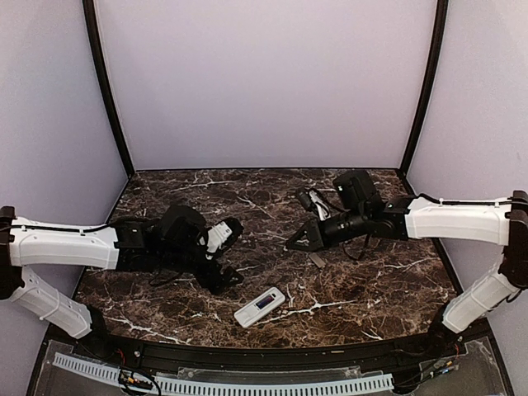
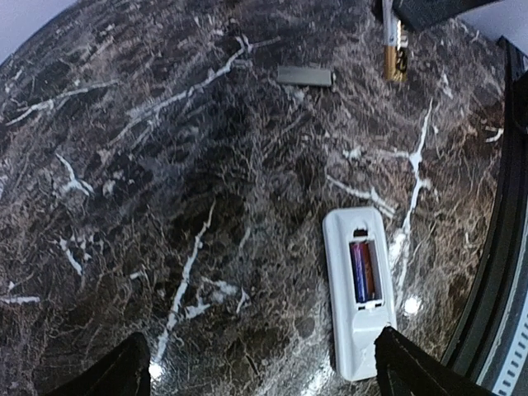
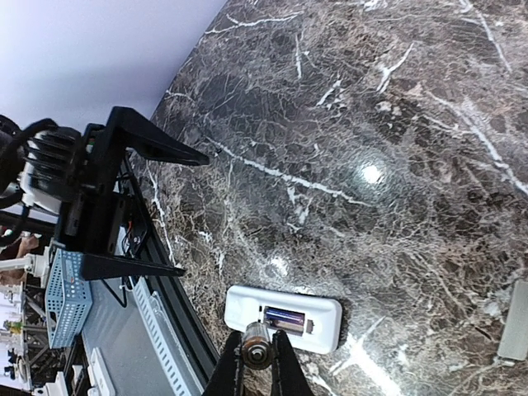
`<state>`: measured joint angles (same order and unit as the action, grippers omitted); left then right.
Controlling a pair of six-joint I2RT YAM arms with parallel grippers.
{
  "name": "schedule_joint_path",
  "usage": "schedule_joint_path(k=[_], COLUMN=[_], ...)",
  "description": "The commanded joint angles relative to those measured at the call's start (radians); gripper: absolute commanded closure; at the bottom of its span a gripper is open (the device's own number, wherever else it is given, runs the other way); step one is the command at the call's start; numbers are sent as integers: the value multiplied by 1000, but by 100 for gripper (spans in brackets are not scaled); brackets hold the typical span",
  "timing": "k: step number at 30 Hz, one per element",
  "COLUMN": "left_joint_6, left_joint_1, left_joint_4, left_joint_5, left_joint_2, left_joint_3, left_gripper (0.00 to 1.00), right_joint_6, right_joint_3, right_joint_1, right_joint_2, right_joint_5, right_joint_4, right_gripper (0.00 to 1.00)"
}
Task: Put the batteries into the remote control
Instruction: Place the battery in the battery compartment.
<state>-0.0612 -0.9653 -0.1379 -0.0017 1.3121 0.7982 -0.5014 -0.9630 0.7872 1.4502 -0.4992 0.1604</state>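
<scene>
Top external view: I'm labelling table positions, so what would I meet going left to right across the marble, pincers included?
In order: left pincer, open → remote control → right pincer, shut on a battery. The small grey flat piece overlaps the right pincer's span, so it is left out.

Remote control [image 1: 259,307] on tabletop [image 1: 396,280], between left gripper [image 1: 235,254] and right gripper [image 1: 299,242]; battery [image 2: 364,271] in its compartment; second battery [image 3: 257,353] within right gripper, cover piece [image 2: 304,76] just beside.
</scene>
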Motion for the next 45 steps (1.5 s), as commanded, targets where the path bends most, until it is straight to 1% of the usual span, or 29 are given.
schedule_joint_path(k=[1,3,8,11,15,17,20,23,25,28,33,38,40,42,45], left_joint_6=[-3,-10,-64,-85,-100,-117,-160,-220,-228,-207,-151,-144,-141,-138,-130], left_joint_1=[-25,-31,-52,-58,-62,-81,-141,-178,-204,-252,-275,-276,-276,-276,-284], left_joint_4=[-41,-12,66,115,126,132,135,135,156,131,114,210,252,273,279], left_joint_5=[50,81,111,51,-18,-46,-130,-162,-170,-200,-208,-172,-158,-142,-133], left_joint_2=[10,18,22,-10,-43,-55,-78,-97,-103,-93,-90,-101,-86,-48,42], left_joint_3=[-47,-77,-160,-217,-232,-235,-249,-263,-269,-257,-256,-315,-338,-340,-319], left_gripper=[3,1,1,1,1,1,1,1,1,1,1,1,1,1,1], right_joint_6=[-88,-96,-92,-100,-139,-159,-173,-182,-189,-203,-215,-263,-291,-322,-339], right_joint_3=[45,35,-14,-5,36,66,98,126,145,162,144,196,221,243,223], right_joint_1=[18,17,17,17,17,17,18,18,19,23,49,62,71,86,116], right_joint_2=[37,56,88,82,49,22,-27,-62,-81,-97,-87,-96,-89,-64,6], right_joint_5=[-33,-26,16,17,16,14,30,44,56,76,91,97,101,94,88], right_joint_4=[-155,-181,-125,-123,-114,-124,-110,-104,-111,-132,-136,-195,-223,-292,-317], right_gripper=[100,100,100,100,100,100,100,100,100,100,100,100,100,100,100])
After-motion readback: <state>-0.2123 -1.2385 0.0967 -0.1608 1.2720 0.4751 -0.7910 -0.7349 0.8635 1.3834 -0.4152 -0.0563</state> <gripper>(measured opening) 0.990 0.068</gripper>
